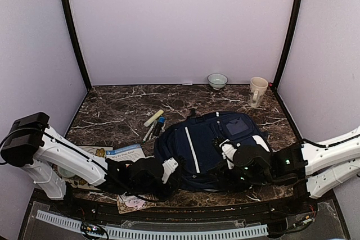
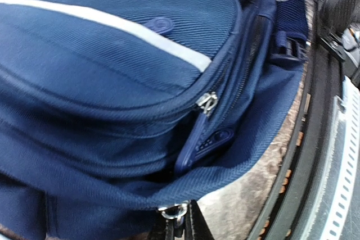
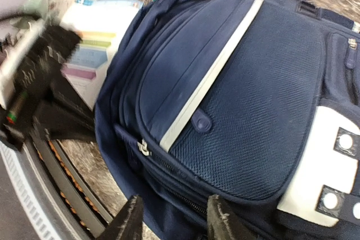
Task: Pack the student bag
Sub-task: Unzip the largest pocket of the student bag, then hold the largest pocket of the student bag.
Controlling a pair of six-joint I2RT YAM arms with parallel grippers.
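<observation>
Closest to the overhead camera, both arms are reaching in from 8 and 4 o'clock over the marble table (image 1: 112, 105). The student bag (image 1: 197, 144) is lying flat at centre, your left gripper (image 1: 175, 171) sitting at its 7 o'clock corner and your right gripper (image 1: 222, 149) hovering over its front panel. A booklet (image 1: 125, 152) is lying just beside the bag at 9 o'clock. Markers (image 1: 154, 123) are resting at 11 o'clock, and a bowl (image 1: 217, 80) and mug (image 1: 257, 91) are standing well apart at 1 o'clock.

Through the left wrist camera, the jaws are pressing nearly together at 6 o'clock, a metal zipper ring (image 2: 174, 212) right at their tips. Whether they are truly pinching it, I cannot tell. A navy rubber pull (image 2: 205, 139) is dangling at centre.

Through the right wrist camera, your fingers (image 3: 130, 223) are standing partly apart, holding nothing, above the bag's near edge. A zipper slider (image 3: 143, 147) is sitting just beyond them at 10 o'clock.

You are probably working a compartment open. Confirm the left pinch first, then pull along the zipper track rather than upward. Press the right fingers onto the panel so the fabric is staying taut.
</observation>
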